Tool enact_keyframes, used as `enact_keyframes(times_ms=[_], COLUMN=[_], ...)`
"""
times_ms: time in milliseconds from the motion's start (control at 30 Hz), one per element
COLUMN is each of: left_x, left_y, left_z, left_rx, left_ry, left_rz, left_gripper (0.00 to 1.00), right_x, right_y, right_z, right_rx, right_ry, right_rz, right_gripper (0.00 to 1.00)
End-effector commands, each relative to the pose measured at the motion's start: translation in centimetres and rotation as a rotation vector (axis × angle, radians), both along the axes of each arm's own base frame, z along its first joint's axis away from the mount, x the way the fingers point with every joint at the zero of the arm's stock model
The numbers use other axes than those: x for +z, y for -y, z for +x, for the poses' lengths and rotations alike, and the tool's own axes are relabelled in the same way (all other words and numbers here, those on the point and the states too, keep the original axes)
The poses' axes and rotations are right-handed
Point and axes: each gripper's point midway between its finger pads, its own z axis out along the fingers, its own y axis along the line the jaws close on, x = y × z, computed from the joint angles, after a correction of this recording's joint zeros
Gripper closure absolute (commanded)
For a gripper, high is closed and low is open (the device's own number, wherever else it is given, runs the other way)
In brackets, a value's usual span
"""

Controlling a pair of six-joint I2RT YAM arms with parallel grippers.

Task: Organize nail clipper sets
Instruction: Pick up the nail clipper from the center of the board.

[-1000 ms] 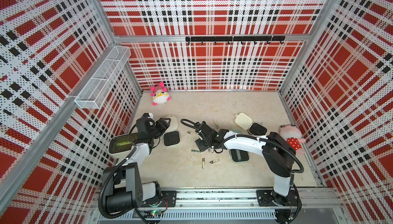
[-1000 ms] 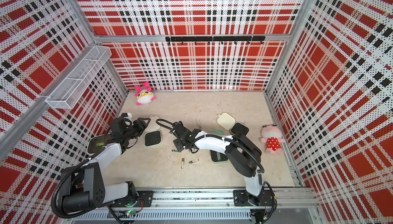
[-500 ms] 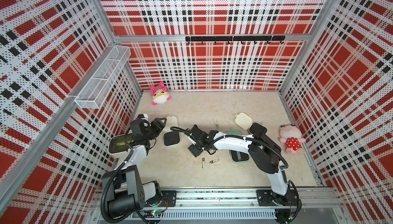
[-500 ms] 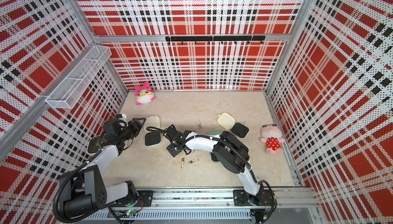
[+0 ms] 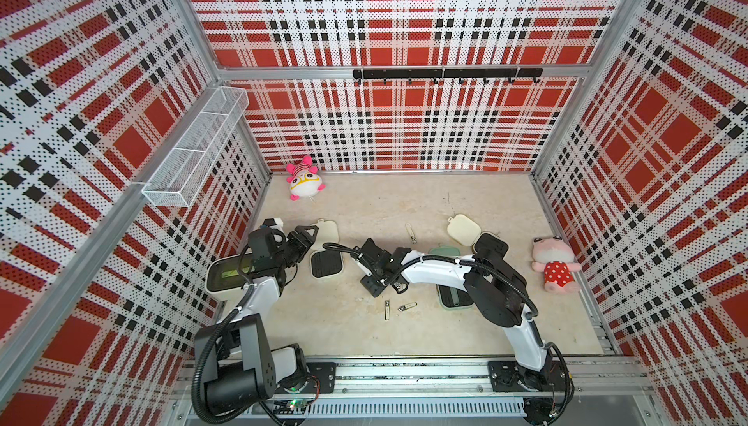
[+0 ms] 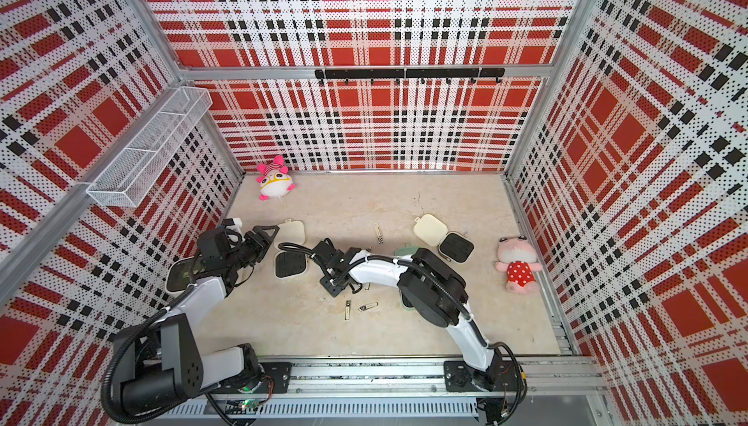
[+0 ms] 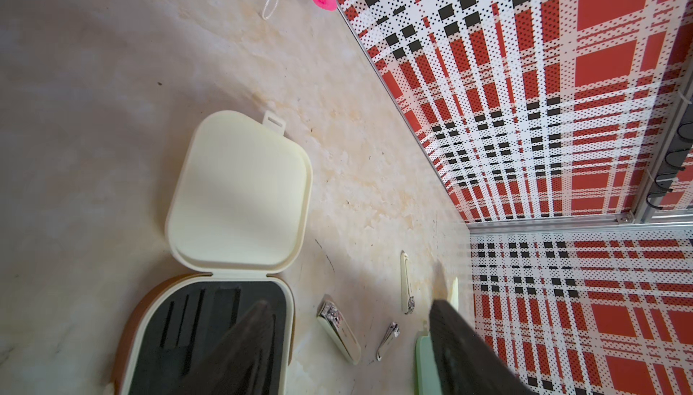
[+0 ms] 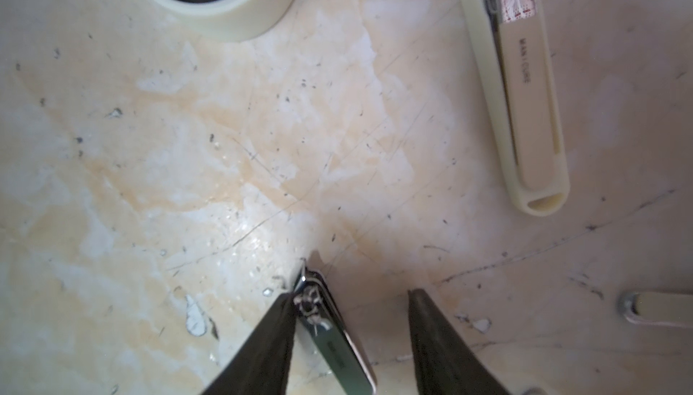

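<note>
In both top views an open cream case lies at the left, lid (image 5: pixel 326 230) flat and black tray (image 5: pixel 327 264) empty. My left gripper (image 5: pixel 308 236) hovers open beside it, its dark fingers (image 7: pixel 258 340) spread with nothing between them. My right gripper (image 5: pixel 374 282) points down at the floor just right of that tray. It is open, and a small silver clipper (image 8: pixel 330 337) lies between its fingers, touching one finger only. A cream clipper (image 8: pixel 517 93) rests nearby. A mint case (image 5: pixel 455 296) and a second open cream case (image 6: pixel 456 246) sit to the right.
Two loose silver tools (image 5: pixel 387 308) (image 5: pixel 406 306) lie toward the front, and another clipper (image 5: pixel 409 234) further back. A larger cream box (image 5: pixel 228 276) sits under my left arm. Plush toys (image 5: pixel 305 183) (image 5: pixel 552 266) stand at the back left and right. A wire basket (image 5: pixel 194 153) hangs on the left wall.
My right arm has swung left toward the left cream case and lowered over the small clipper, its jaws narrowing. The left gripper has pulled back slightly and hardly shifted since.
</note>
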Motion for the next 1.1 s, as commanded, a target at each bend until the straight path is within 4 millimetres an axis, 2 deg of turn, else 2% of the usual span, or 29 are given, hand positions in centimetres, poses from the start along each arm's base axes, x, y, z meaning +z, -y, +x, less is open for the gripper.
enact_keyframes(times_ms=[0,267,700,900,967,1067], left_x=[0.6,0.4,0.2,0.4,0.4,0.4], left_y=[0.0,0.0,1.1,3.8,5.0,7.1], left_z=[-0.1,-0.1,0.0,0.6,0.8,1.2], left_rx=[-0.011,-0.012,-0.038,-0.101,-0.130,-0.176], left_ry=[0.033,0.029,0.023,0.016,0.017,0.013], left_rz=[0.006,0.007,0.015,0.057,0.065,0.069], left_gripper=[0.29,0.29,0.29,0.29,0.29,0.29], right_x=[-0.7,-1.0,-0.5,2.2,3.3,4.7], right_y=[0.2,-0.2,-0.5,-0.5,-0.1,1.6], right_z=[-0.1,-0.1,0.7,1.1,1.3,1.7], right_rx=[-0.002,-0.012,-0.054,-0.094,-0.120,-0.179], right_ry=[0.007,-0.005,0.019,0.055,0.073,0.099], right_rz=[-0.035,-0.030,-0.023,0.050,0.073,0.098], right_gripper=[0.55,0.68,0.81,0.84,0.84,0.86])
